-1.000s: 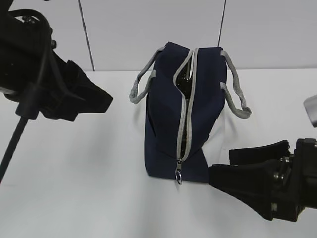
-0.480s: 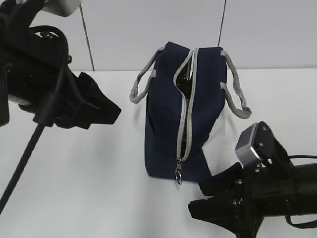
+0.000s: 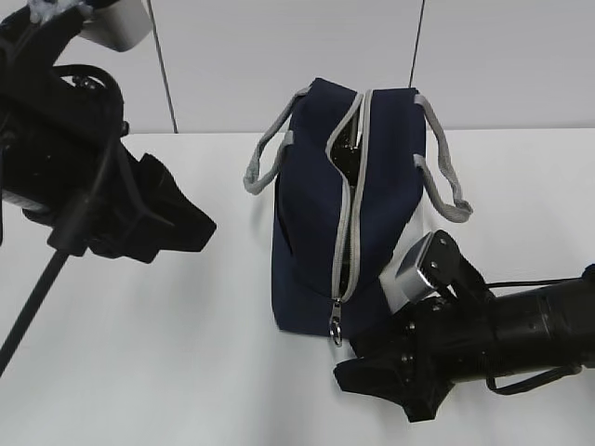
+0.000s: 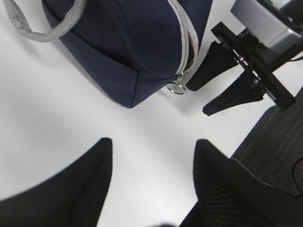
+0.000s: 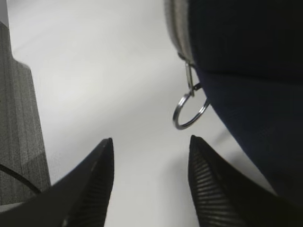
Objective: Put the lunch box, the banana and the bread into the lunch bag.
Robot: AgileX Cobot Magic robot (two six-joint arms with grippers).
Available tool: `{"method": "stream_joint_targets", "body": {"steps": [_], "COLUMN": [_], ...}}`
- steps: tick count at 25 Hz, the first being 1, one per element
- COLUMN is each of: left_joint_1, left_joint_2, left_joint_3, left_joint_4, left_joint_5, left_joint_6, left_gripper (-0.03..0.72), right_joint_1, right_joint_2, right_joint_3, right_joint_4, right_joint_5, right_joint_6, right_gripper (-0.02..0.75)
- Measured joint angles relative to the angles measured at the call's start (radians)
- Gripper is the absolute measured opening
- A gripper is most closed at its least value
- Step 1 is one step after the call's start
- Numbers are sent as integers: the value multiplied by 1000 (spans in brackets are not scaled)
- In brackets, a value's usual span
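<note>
The navy lunch bag [image 3: 311,223] stands upright in the middle of the white table, grey handles drooping to both sides. Its grey zipper is partly parted along the top, and the metal zip ring [image 3: 336,332] hangs at the near end. My right gripper [image 3: 349,364] lies low just right of that ring, open and empty; in the right wrist view the zip ring [image 5: 189,111] hangs just ahead of the right fingertip. My left gripper [image 3: 206,226] hovers open to the left of the bag, apart from it. The lunch box, banana and bread are out of view.
Bare white table [image 3: 167,362] surrounds the bag. In the left wrist view the table edge runs past the right arm, with grey floor [image 4: 279,142] beyond. A white wall stands behind the bag.
My right arm has swung in from the right edge to the bag's near end, by the zip ring, its jaws narrowing. The left arm has shifted slightly.
</note>
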Motion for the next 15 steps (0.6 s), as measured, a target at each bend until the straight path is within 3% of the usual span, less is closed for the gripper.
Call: {"method": "stream_joint_targets", "body": {"steps": [8, 15], "left_joint_1": [0, 0], "left_joint_2": [0, 0], "left_joint_3": [0, 0], "left_joint_4": [2, 4], "left_joint_5": [6, 6], "left_joint_6": [0, 0], "left_gripper": [360, 361], "right_joint_1": [0, 0], "right_joint_2": [53, 55], "right_joint_3": [-49, -76], "right_joint_4": [1, 1], "right_joint_5": [3, 1], "right_joint_6": [-8, -10], "right_gripper": [367, 303]}}
